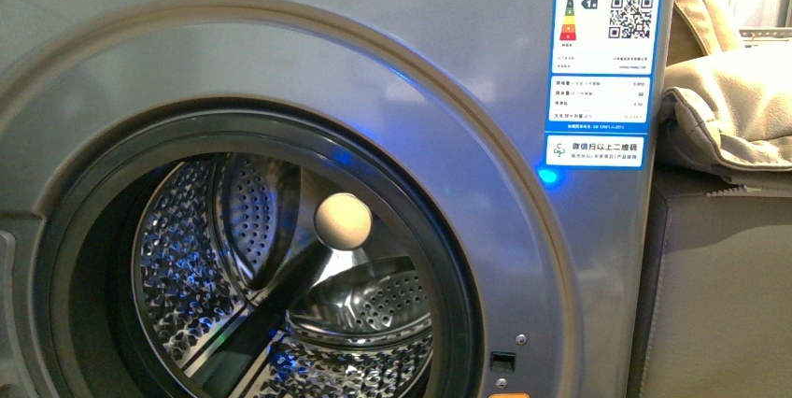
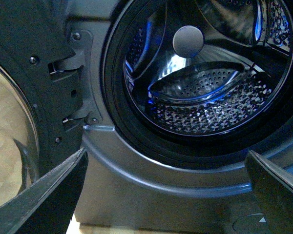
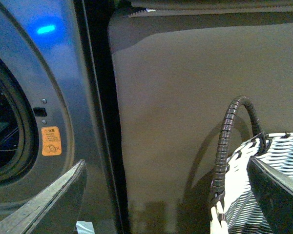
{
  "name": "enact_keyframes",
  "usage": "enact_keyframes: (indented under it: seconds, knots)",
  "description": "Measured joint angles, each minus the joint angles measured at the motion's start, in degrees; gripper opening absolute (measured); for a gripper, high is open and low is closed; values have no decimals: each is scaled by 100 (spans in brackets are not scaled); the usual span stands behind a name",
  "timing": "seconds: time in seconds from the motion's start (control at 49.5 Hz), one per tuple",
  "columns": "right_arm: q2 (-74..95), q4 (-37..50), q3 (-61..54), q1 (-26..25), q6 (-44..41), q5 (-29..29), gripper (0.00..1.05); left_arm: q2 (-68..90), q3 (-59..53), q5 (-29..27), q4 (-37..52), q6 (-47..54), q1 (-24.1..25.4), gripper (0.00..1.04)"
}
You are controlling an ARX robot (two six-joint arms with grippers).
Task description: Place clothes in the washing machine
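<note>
First, fetch the clothes

Left fingers and right fingers stand apart, empty. The washer is open, its drum bare. Clothes are not visible; perhaps they lie in the basket at right, so reach there first.

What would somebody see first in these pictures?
The big silver washing machine fills the front view, with a shiny steel drum full of holes in its round opening. A bright blue label sits at its upper right corner, with beige cloth piled further right. A white woven basket shows in the right wrist view.
</note>
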Motion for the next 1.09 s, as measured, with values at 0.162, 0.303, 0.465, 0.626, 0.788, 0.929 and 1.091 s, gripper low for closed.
enact_keyframes:
  seconds: [0.162, 0.303, 0.465, 0.626, 0.788, 0.929, 1.091]
  knots:
    - [0, 0, 0, 0, 0, 0, 97, 0, 0, 0, 0, 0, 0, 98]
    - [0, 0, -2, 0, 0, 0, 97, 0, 0, 0, 0, 0, 0, 98]
    - [0, 0, -2, 0, 0, 0, 97, 0, 0, 0, 0, 0, 0, 98]
    - [0, 0, -2, 0, 0, 0, 97, 0, 0, 0, 0, 0, 0, 98]
    - [0, 0, -2, 0, 0, 0, 97, 0, 0, 0, 0, 0, 0, 98]
    - [0, 0, -2, 0, 0, 0, 97, 0, 0, 0, 0, 0, 0, 98]
    - [0, 0, -2, 0, 0, 0, 97, 0, 0, 0, 0, 0, 0, 98]
